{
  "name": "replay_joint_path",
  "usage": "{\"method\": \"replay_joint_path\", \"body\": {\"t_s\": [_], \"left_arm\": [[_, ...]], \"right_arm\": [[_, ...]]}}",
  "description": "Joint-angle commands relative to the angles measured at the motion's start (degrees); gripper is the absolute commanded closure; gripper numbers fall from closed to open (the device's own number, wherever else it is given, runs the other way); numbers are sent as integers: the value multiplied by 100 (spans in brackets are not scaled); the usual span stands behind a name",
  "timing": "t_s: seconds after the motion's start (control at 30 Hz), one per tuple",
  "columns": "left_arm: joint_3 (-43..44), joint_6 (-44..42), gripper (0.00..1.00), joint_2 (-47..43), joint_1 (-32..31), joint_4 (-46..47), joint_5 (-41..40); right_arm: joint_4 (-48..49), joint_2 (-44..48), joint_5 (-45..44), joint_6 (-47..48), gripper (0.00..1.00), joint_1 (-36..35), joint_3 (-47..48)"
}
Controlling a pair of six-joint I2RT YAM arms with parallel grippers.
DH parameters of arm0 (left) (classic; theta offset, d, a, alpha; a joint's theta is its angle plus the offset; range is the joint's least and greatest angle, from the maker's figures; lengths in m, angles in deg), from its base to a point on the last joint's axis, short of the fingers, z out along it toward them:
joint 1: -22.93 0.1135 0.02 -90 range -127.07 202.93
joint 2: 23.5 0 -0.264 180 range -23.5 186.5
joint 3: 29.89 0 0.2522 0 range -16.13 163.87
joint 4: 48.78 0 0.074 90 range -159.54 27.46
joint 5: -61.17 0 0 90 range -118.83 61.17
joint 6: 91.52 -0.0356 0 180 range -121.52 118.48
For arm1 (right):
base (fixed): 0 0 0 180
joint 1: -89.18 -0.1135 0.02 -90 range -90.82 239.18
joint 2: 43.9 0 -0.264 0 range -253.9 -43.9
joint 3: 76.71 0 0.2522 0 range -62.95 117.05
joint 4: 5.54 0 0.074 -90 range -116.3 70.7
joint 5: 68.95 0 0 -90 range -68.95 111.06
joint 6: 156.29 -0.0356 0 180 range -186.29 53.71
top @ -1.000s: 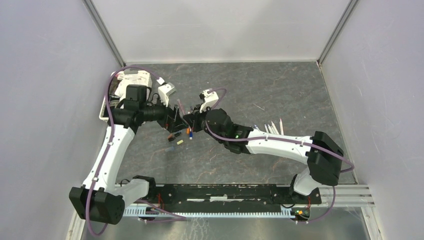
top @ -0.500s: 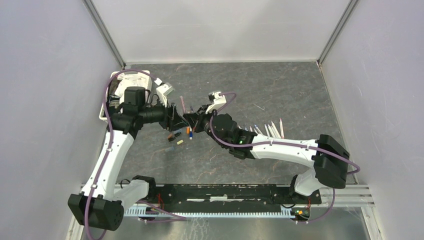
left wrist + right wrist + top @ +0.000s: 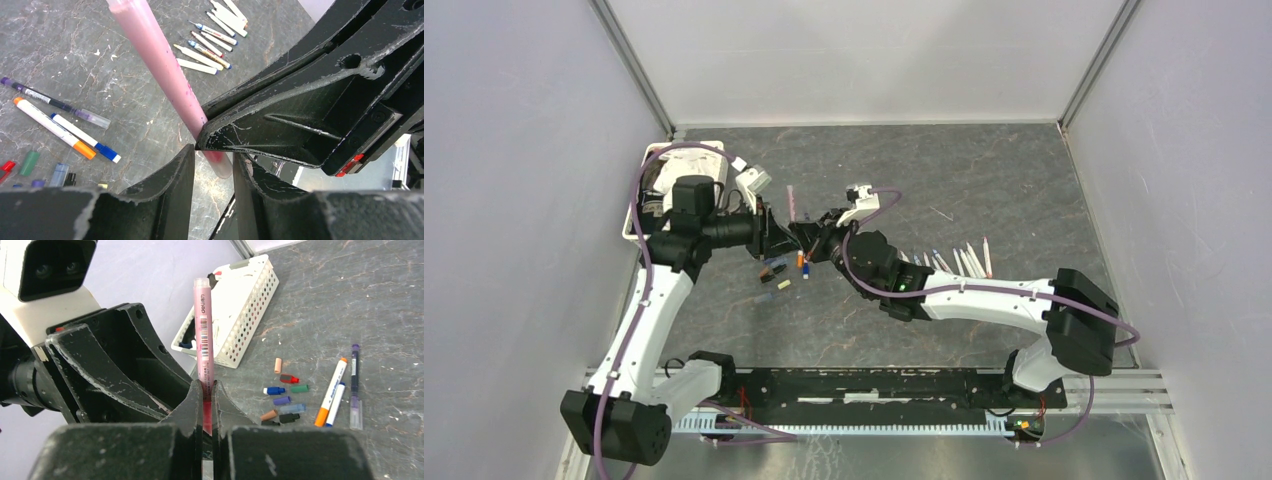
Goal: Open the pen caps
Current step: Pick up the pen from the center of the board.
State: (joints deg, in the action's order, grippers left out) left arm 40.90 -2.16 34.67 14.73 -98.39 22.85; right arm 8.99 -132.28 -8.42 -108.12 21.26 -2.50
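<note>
- Several loose pen caps (image 3: pixel 281 400) on the grey table (image 3: pixel 984 170), clustered just on the near side of the two grippers in the top view: peach, red, blue, green, purple and black among them.
- Just right of the caps in the right wrist view, three capped pens (image 3: pixel 331 390) lying side by side: orange, blue, purple.
- Farther right on the table, well apart from the caps, a row of white pen barrels (image 3: pixel 961 260).
- At the far left, a white perforated basket (image 3: pixel 250 315), partly hidden from above by the left arm.
- Clamped tight in the right gripper (image 3: pixel 205 405): a pink pen (image 3: pixel 203 335), upright out of the jaws and off the table.
- Around the pen's darker short end, the left gripper (image 3: pixel 214 156), jaws narrowly apart; touching the pen or not, hard to tell, with the right gripper's black finger (image 3: pixel 300 115) blocking much of that view.
- Against a second ago: right wrist shifted a little to the right, right elbow swung toward the near edge, left jaws drawn in from wide; caps and pens on the table unmoved.
</note>
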Motion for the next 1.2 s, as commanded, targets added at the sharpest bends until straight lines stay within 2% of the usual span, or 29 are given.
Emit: {"method": "replay_joint_path", "body": {"t_s": [0.0,0.03,0.1,0.13,0.2,0.27,0.3,0.37,0.6,0.73,0.97,1.03,1.17], "left_arm": [[44,217,61,16,3,377,125],[42,218,68,25,3,397,161],[36,137,95,51,3,361,125],[48,12,97,66,3,292,56],[106,-470,98,69,3,40,-142],[155,-982,98,39,3,-226,-498],[154,-1316,98,18,3,-355,-672],[142,-2073,98,-5,3,-672,-1003],[-103,-4824,98,-268,3,-1625,-1800],[-276,-6164,98,-594,-5,-1953,-2037],[-263,-7475,98,-841,-6,-2255,-2361],[-263,-7710,98,-851,-14,-2270,-2426],[-214,-8047,98,-840,-27,-2358,-2398]], "right_arm": [[901,-99,259,-386,100,-215,307],[897,-113,275,-387,100,-225,324],[907,-114,255,-383,100,-239,319],[883,-102,259,-368,100,-240,327],[765,-26,212,-250,98,-233,316],[448,131,110,-126,83,-217,323],[311,214,140,-51,71,-165,337],[-263,349,482,-47,60,67,505],[-2221,734,2514,364,43,1332,1250],[-3521,389,3443,691,42,1690,2021],[-4072,-722,5590,729,46,1723,2751],[-3998,-889,5954,685,47,1685,2758],[-4225,-1131,6050,822,48,1575,2957]]}}
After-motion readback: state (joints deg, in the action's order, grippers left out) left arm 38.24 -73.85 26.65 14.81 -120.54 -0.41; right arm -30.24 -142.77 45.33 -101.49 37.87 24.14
